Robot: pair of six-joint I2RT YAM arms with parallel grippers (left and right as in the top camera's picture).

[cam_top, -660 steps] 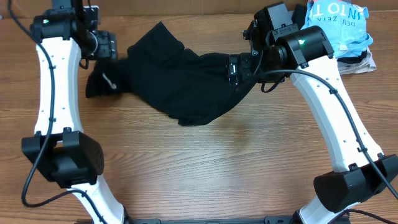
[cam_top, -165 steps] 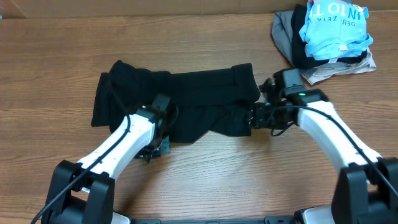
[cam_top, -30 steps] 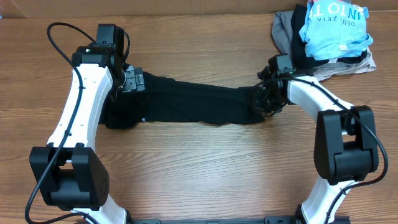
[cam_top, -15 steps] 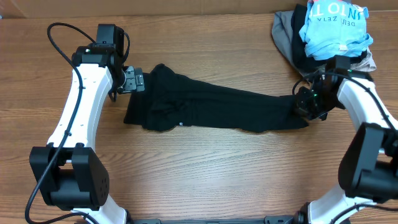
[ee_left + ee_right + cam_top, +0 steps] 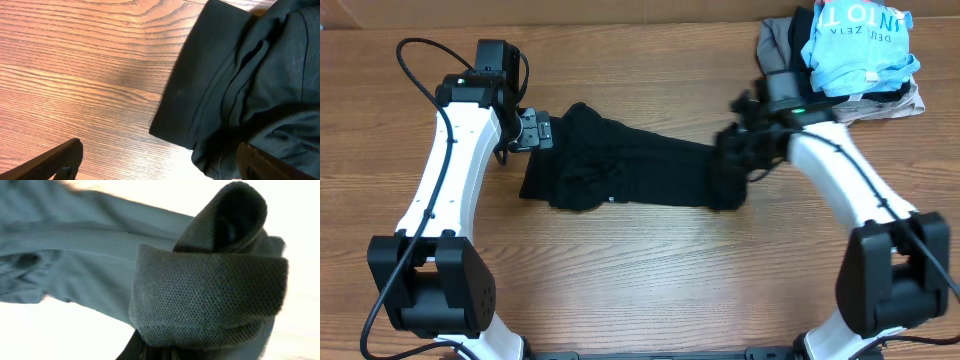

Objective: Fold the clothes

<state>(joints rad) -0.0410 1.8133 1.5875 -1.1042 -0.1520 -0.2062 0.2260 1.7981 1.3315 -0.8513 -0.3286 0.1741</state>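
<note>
- The black T-shirt (image 5: 630,172) lies on the tabletop (image 5: 650,290) as a long, bunched band running left to right between the 2 arms, its left end broader and creased, its right end gathered at the right hand.
- The right hand (image 5: 732,160) is closed tight on the shirt's right end. The right wrist view shows a roll of dark fabric (image 5: 210,300) pressed right up against the camera, consistent with a pinch on a gathered hem or edge.
- Judgement: this end is held so the fabric can be carried over toward the left end, laying 1 half on the other.
- The left hand (image 5: 532,131) has its jaws spread wide and holds nothing. It sits at the shirt's upper left corner, just beside the cloth. In the left wrist view the folded edge of the shirt (image 5: 200,100) lies between and ahead of the 2 fingertips (image 5: 55,160), with bare wood to the left.
- Judgement: the left hand looks positioned either to pin or to take that corner while the right end travels. Contact cannot be confirmed.
- A pile of other garments (image 5: 850,55), with a light blue shirt on top, sits at the far right corner, close behind the right arm but apart from the black shirt.
</note>
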